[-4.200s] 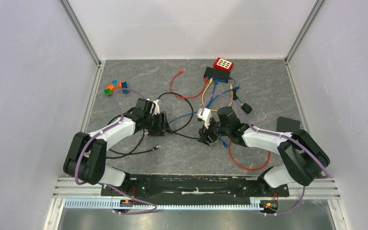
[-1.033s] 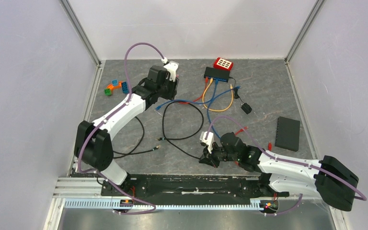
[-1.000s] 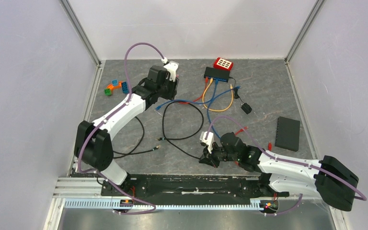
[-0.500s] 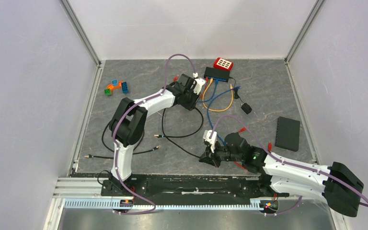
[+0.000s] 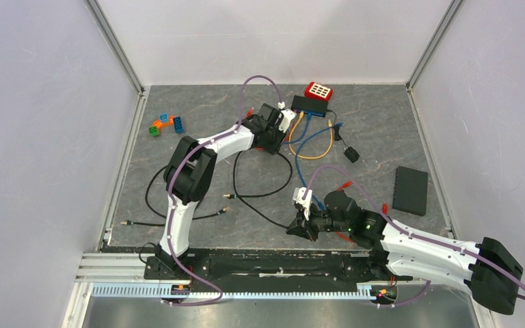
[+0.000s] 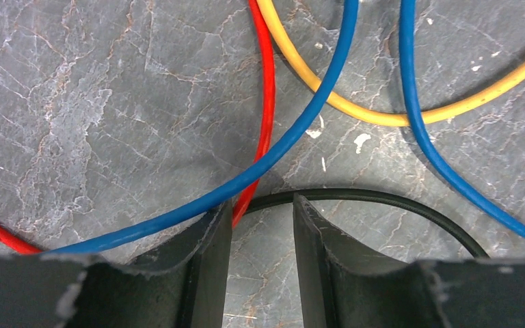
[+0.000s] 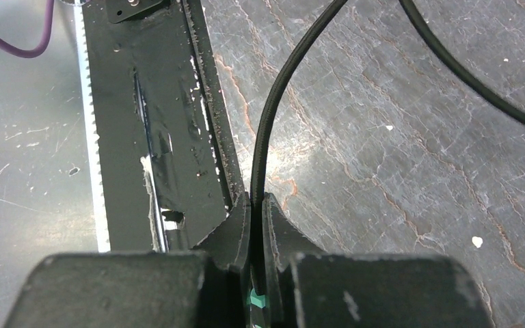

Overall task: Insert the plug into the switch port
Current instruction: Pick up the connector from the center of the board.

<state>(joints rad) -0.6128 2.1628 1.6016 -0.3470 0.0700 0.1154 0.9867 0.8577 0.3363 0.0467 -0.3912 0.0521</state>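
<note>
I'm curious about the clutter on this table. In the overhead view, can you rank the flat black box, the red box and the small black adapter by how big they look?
1. flat black box
2. red box
3. small black adapter

The left hand (image 6: pixel 260 205), four seconds back low over the left middle of the counter (image 5: pixel 376 123), now reaches far across to hover near the switch (image 5: pixel 310 104), above a red cable (image 6: pixel 266 102), a blue cable (image 6: pixel 314 109) and a yellow cable (image 6: pixel 355 109). In the last half second it shifts only slightly. The right hand (image 7: pixel 257 198) has pulled back from the counter's centre to its near edge, drawing the pinched black cable (image 7: pixel 260 157) with it. The black box (image 5: pixel 410 190) at the right, earlier partly hidden under the right arm, now lies fully uncovered.
</note>
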